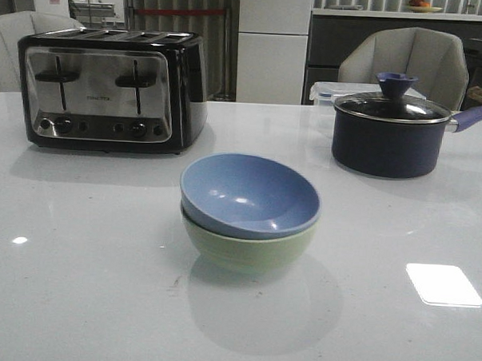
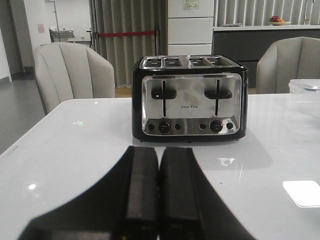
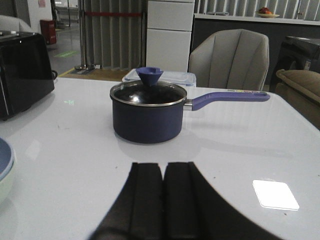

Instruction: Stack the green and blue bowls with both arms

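The blue bowl [image 1: 251,195] already sits nested inside the green bowl [image 1: 246,243] near the middle of the white table [image 1: 76,301], so the stack looks done, but the blue one rides tilted, its rim higher toward 9 o'clock and dipping toward 3 o'clock in the front view. That lean is the main risk: a bump to the table or a brush from an arm passing low could rock it, slide it round inside the green bowl, or tip the pair. Neither arm shows in the front view, so both seem drawn back from the stack. The left gripper [image 2: 159,200] has its two dark fingers pressed together with nothing between them, facing the toaster [image 1: 113,88], which stands at about 10 o'clock from the bowls. The right gripper [image 3: 162,205] is likewise closed and empty, facing the navy saucepan [image 1: 391,131] at about 2 o'clock from the stack; a sliver of the bowls [image 3: 5,170] shows at the edge of that wrist view, so this arm is the nearer one, and a sweep toward that side would meet the rim first. Any attempt to level the blue bowl with closed fingers would likely push rather than seat it. The saucepan's handle [image 1: 476,117] juts toward 3 o'clock, away from the bowls.
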Controlling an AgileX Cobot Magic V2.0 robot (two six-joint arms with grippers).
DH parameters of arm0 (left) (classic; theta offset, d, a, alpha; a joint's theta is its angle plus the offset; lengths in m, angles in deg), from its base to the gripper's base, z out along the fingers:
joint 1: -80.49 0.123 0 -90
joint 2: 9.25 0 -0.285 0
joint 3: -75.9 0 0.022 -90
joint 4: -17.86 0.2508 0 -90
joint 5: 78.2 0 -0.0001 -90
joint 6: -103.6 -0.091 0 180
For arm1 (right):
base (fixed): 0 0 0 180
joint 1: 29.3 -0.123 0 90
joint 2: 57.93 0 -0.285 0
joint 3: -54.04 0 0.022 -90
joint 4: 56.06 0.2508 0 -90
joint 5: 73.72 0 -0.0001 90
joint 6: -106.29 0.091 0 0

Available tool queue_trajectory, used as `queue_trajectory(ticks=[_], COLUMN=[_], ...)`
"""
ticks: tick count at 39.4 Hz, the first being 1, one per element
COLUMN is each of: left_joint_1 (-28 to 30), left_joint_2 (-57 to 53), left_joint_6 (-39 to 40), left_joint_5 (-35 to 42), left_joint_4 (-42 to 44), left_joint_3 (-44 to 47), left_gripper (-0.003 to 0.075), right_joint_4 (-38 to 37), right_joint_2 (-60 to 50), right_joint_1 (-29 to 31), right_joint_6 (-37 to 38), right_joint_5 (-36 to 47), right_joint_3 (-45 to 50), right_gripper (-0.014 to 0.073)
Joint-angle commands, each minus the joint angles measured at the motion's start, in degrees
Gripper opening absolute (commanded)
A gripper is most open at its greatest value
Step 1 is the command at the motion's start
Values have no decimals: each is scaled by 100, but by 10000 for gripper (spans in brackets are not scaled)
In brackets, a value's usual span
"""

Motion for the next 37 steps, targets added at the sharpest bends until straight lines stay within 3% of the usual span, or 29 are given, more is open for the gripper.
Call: queue_trajectory(ticks=[1,37], left_joint_1=[-34,-34], left_joint_2=[-118,-118], left_joint_6=[60,60], left_joint_5=[515,515], left_joint_4=[-10,-10], left_joint_3=[60,60], left_gripper=[98,98], right_joint_4=[-226,-219], right_joint_2=[-113,-113], right_joint_1=[37,37], right_joint_6=[311,311], right_joint_5=[651,542], right_joint_3=[-33,-33], right_gripper=[57,57])
